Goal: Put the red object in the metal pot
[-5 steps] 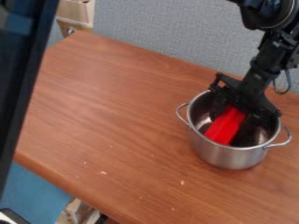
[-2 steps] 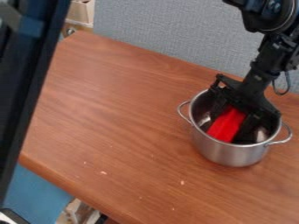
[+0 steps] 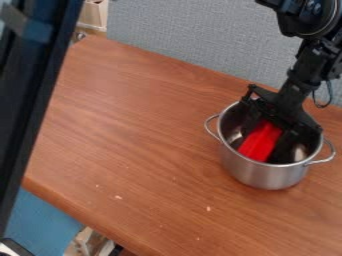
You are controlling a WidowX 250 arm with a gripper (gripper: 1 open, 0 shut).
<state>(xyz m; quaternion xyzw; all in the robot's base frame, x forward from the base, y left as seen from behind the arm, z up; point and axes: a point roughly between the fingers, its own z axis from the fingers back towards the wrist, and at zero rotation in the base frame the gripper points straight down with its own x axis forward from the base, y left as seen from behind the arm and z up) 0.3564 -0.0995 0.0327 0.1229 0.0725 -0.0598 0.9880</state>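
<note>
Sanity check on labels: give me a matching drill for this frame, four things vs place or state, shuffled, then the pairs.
Things:
1. red block
2. pot
3. gripper
4. table

Place or state:
A. brown wood, bears the pot
B. shiny metal, near the table's right end
C. inside the pot, tilted
D. black, reaching down into the pot, shut on the red block

Pairs: 1-C, 2-B, 3-D, 4-A
</note>
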